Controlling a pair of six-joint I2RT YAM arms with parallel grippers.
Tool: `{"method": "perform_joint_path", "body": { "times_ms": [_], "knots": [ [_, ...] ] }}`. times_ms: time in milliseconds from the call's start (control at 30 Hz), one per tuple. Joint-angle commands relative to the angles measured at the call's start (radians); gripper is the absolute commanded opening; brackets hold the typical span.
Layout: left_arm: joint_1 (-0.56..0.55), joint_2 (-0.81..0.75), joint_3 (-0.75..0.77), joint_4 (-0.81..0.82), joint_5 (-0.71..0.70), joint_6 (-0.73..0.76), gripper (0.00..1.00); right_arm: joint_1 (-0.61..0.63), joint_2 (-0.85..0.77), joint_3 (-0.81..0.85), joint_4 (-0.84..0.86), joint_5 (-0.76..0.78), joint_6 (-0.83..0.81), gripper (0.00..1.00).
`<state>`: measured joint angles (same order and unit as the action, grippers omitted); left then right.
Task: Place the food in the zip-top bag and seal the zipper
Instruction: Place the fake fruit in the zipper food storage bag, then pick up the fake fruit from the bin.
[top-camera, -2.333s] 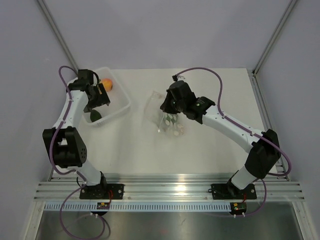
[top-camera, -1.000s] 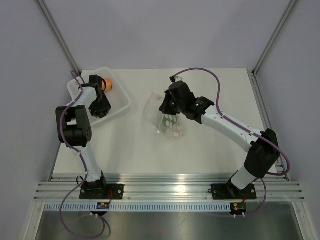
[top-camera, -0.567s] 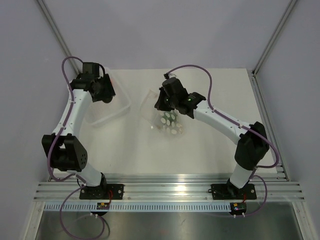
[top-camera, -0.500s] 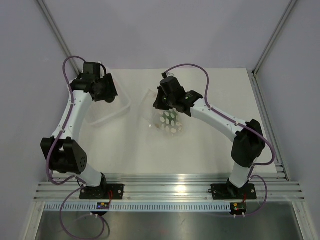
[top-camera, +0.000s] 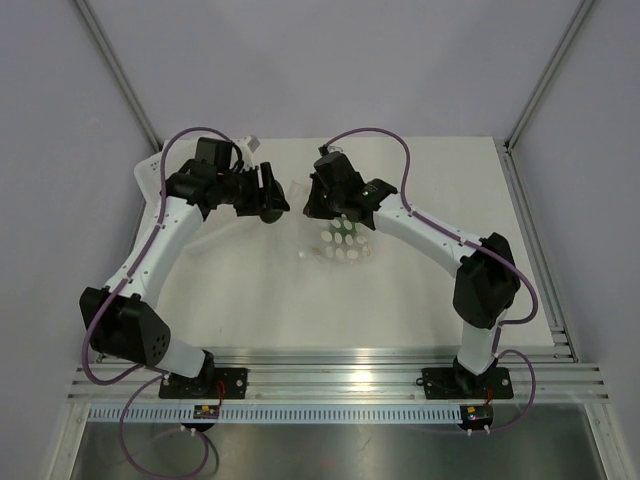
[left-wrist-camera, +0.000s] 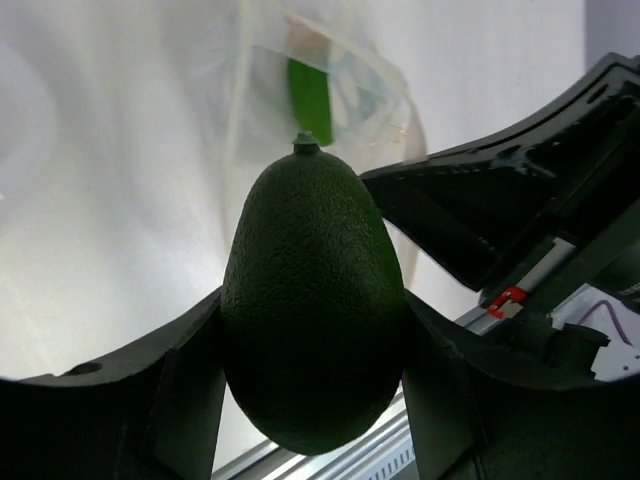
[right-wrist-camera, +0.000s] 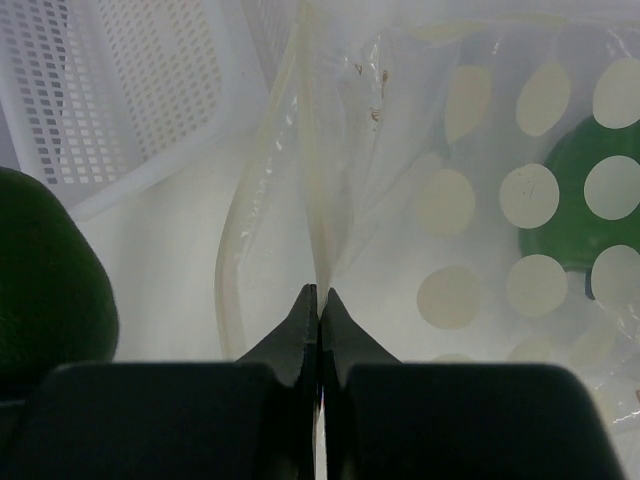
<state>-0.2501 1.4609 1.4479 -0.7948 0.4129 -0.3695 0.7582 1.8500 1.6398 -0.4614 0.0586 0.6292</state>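
My left gripper (top-camera: 268, 200) is shut on a dark green avocado-shaped toy (left-wrist-camera: 312, 300) and holds it just left of the bag's mouth. The clear zip-top bag (top-camera: 342, 240) with white dots lies mid-table. My right gripper (top-camera: 318, 203) is shut on the bag's upper mouth edge, by the zipper strip (right-wrist-camera: 318, 200), and holds it lifted. The mouth gapes toward the avocado (right-wrist-camera: 45, 280). A bright green lump (right-wrist-camera: 575, 210) lies inside the bag and also shows in the left wrist view (left-wrist-camera: 310, 100). The peach is out of view.
The white perforated tray (right-wrist-camera: 120, 90) stands just left of the bag, mostly under my left arm in the top view. The right arm's black body (left-wrist-camera: 520, 210) is close to the right of the avocado. Walls enclose the table on three sides.
My left arm has swung right from the tray to the bag's mouth, carrying the avocado. My right gripper has shifted only slightly left with the bag's edge.
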Motion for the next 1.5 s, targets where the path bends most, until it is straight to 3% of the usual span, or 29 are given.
{"method": "perform_joint_path", "body": {
  "times_ms": [0, 400, 633, 733, 767, 833, 900, 1067, 1200, 1300, 1467],
  "knots": [
    [-0.029, -0.014, -0.049, 0.130, 0.154, -0.055, 0.23, -0.002, -0.041, 0.034, 0.003, 0.001, 0.007, 0.00],
    [-0.038, 0.053, -0.121, 0.232, 0.260, -0.103, 0.23, -0.002, -0.143, -0.018, 0.035, -0.016, 0.032, 0.00],
    [-0.038, 0.056, -0.118, 0.259, 0.230, -0.137, 0.27, -0.002, -0.195, -0.077, 0.082, -0.084, 0.063, 0.00],
    [-0.049, 0.068, -0.101, 0.253, 0.214, -0.137, 0.36, -0.002, -0.206, -0.107, 0.098, -0.088, 0.078, 0.00],
    [-0.054, 0.073, -0.086, 0.246, 0.205, -0.134, 0.59, -0.002, -0.207, -0.116, 0.098, -0.086, 0.079, 0.00],
    [-0.066, 0.078, -0.075, 0.220, 0.193, -0.115, 0.77, -0.003, -0.212, -0.123, 0.096, -0.082, 0.079, 0.00],
    [-0.083, 0.076, -0.060, 0.200, 0.188, -0.102, 0.86, -0.002, -0.210, -0.129, 0.095, -0.077, 0.083, 0.00],
    [-0.120, 0.065, 0.017, 0.114, 0.142, -0.043, 0.93, -0.002, -0.201, -0.129, 0.096, -0.071, 0.087, 0.00],
    [-0.120, 0.029, 0.114, -0.024, 0.037, 0.072, 0.89, -0.002, -0.205, -0.135, 0.090, -0.065, 0.081, 0.00],
    [-0.066, -0.013, 0.158, -0.050, -0.014, 0.098, 0.77, -0.002, -0.209, -0.140, 0.084, -0.037, 0.078, 0.00],
    [0.184, -0.002, 0.151, -0.024, 0.076, 0.052, 0.70, -0.002, -0.222, -0.158, 0.083, -0.023, 0.070, 0.00]
  ]
}}
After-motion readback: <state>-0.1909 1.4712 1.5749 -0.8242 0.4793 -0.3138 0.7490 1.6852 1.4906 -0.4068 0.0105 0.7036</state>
